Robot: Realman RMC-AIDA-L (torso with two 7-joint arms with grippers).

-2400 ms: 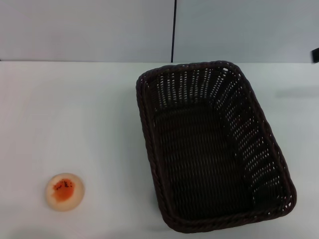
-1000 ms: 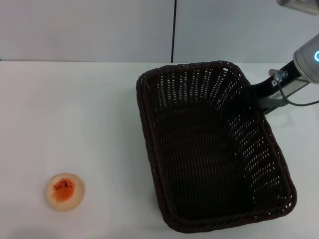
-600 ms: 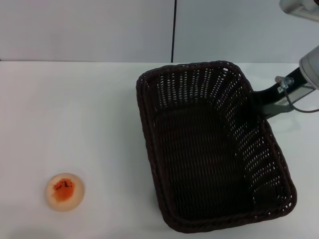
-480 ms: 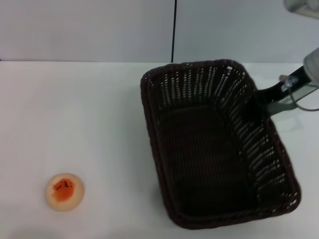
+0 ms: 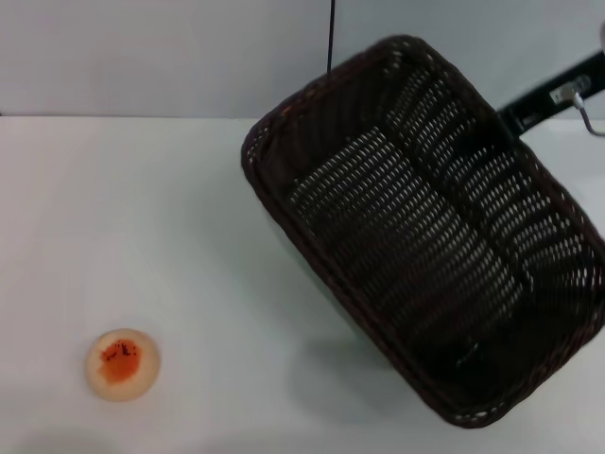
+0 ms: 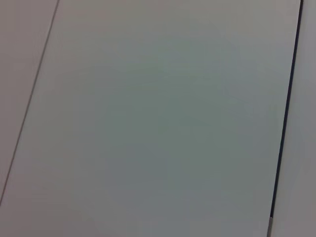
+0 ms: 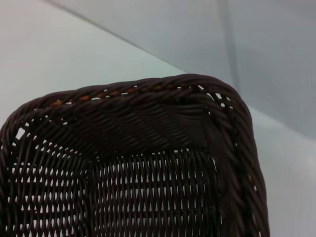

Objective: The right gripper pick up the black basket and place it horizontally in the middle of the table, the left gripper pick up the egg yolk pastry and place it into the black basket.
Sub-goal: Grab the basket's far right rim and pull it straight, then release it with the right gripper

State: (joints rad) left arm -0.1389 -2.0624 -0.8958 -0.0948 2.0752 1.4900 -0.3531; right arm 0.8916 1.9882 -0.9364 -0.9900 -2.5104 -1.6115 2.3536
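Observation:
The black basket (image 5: 425, 236) hangs lifted above the table (image 5: 142, 208), tilted and turned diagonally on the right side of the head view. My right gripper (image 5: 508, 115) is shut on its far right rim, and its black arm reaches in from the upper right. The right wrist view shows a rounded corner of the basket (image 7: 148, 123) close up, with the table behind it. The egg yolk pastry (image 5: 122, 363) lies on the table at the near left, well apart from the basket. My left gripper is out of view; the left wrist view shows only a pale wall panel.
A pale wall with a dark vertical seam (image 5: 331, 33) runs behind the table's far edge. The basket's shadow (image 5: 350, 369) falls on the table under it.
The right gripper came in from the right, took the basket's right rim, then lifted and turned the basket so it hangs diagonally. The pastry has not moved.

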